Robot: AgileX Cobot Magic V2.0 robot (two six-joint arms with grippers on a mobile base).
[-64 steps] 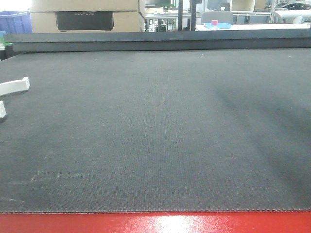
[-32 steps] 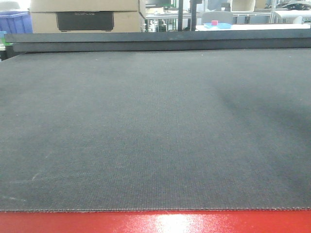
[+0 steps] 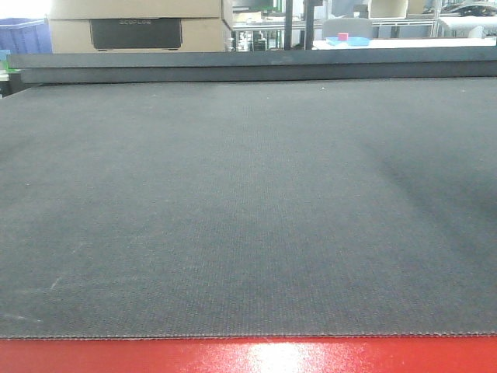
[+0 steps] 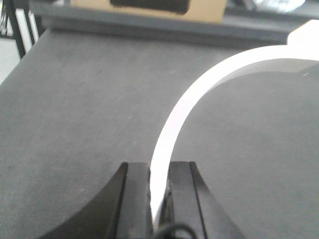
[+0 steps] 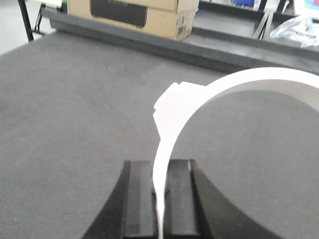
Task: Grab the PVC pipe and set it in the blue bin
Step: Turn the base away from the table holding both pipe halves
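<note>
Holding PVC pipe (image 4: 180,107): left gripper (image 4: 158,168); right gripper (image 5: 159,167).

You're in a lab or workshop, not a home. A wide surface (image 3: 248,210) carries dark grey woven matting with a red front edge. Behind it are stacked cardboard boxes (image 3: 136,23), black metal posts (image 3: 288,23), and a further work table (image 3: 419,43) holding a blue tray (image 3: 348,40).

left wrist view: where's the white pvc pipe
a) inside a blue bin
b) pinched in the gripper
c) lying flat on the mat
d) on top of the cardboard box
b: the PVC pipe curves up out of the left gripper, pinched between its two black jaws.
</note>
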